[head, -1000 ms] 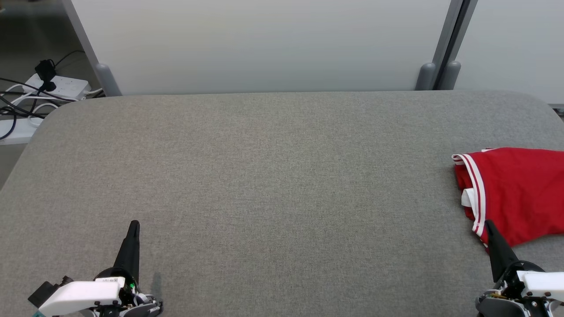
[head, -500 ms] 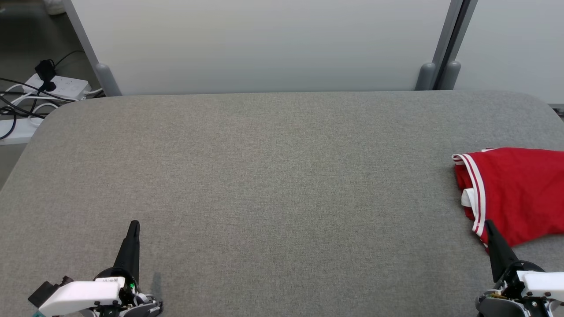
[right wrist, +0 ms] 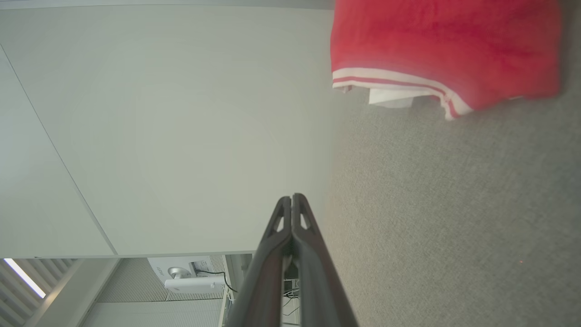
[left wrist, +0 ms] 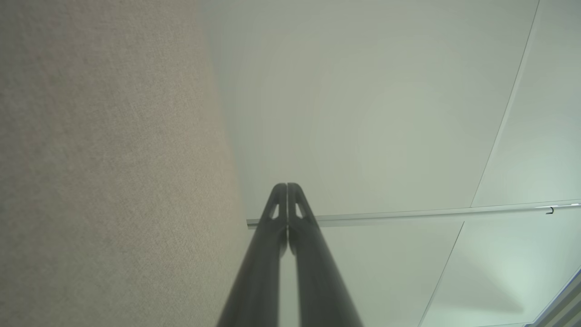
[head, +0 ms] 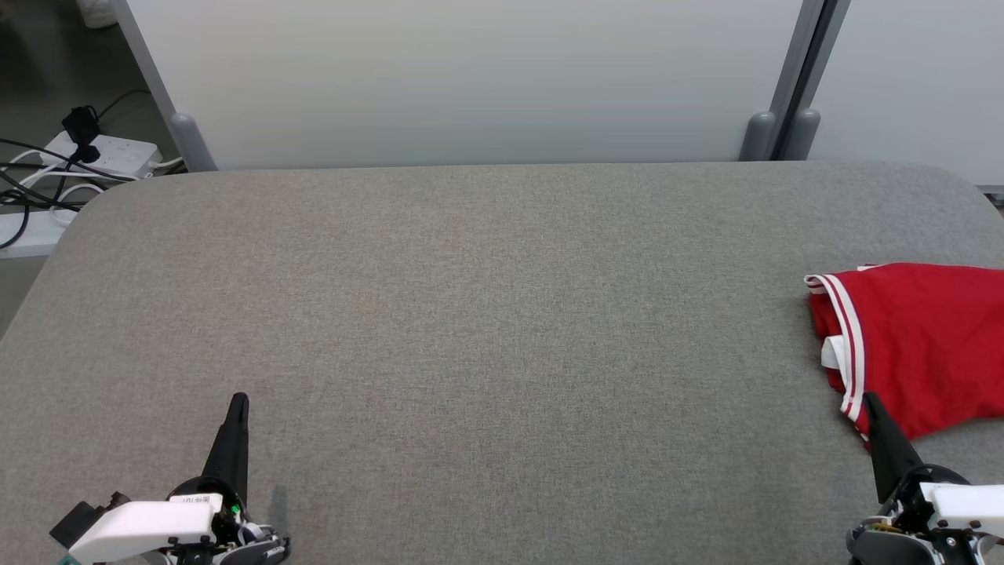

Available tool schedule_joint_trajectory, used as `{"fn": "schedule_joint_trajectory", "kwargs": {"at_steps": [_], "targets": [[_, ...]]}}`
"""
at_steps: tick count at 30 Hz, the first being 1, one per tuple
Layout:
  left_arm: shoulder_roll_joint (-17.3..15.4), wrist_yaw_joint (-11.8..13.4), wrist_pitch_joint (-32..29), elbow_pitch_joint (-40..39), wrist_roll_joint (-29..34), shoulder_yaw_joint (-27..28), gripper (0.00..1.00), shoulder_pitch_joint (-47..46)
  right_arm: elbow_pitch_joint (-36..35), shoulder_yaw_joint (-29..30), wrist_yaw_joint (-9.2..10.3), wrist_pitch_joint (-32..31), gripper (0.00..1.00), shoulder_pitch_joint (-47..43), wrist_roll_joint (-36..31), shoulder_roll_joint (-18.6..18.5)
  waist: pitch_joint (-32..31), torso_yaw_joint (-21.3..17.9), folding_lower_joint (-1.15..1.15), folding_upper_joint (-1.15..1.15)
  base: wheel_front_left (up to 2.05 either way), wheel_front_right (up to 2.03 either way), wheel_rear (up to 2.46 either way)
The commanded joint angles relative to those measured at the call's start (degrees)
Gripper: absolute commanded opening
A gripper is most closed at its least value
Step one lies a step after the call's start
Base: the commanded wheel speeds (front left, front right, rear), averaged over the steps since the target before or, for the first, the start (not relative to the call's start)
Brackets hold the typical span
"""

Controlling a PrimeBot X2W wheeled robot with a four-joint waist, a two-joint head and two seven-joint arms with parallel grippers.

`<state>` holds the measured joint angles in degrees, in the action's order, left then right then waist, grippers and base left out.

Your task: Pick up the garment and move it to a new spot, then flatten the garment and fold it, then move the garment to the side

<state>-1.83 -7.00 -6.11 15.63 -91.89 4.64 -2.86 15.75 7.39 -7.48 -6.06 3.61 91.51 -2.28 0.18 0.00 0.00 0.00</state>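
Note:
A red garment (head: 918, 345) with white striped trim lies folded at the right edge of the grey table (head: 486, 314), partly cut off by the head view's border. The right wrist view shows the same garment (right wrist: 445, 50) on the grey cloth surface. My right gripper (head: 869, 402) rests at the lower right, shut and empty, its tip overlapping the garment's near corner in the head view. My left gripper (head: 238, 402) sits at the lower left, far from the garment, shut on nothing. In each wrist view the fingers (left wrist: 287, 188) (right wrist: 291, 198) press together.
Pale partition panels (head: 471, 78) with grey posts stand behind the table's far edge. A white power strip (head: 102, 153) with black cables lies on the floor beyond the far left corner. The table's middle and left are bare grey fabric.

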Motion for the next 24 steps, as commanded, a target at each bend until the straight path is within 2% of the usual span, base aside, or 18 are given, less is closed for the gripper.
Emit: {"fn": "schedule_joint_trajectory", "kwargs": {"at_steps": [1, 24], "targets": [[-1.0, -0.5, -0.4, -1.6, -0.3, 1.9, 0.00, -3.3, -1.7, -0.9, -0.01, -0.4, 0.00, 2.6, 0.7, -0.6, 0.0, 0.0, 0.00, 0.00, 0.00, 0.00, 0.00], [-1.0, -0.5, -0.4, -1.6, -0.3, 1.9, 0.00, -3.3, -1.7, -0.9, -0.01, -0.4, 0.00, 2.6, 0.7, -0.6, 0.0, 0.0, 0.00, 0.00, 0.00, 0.00, 0.00]]}}
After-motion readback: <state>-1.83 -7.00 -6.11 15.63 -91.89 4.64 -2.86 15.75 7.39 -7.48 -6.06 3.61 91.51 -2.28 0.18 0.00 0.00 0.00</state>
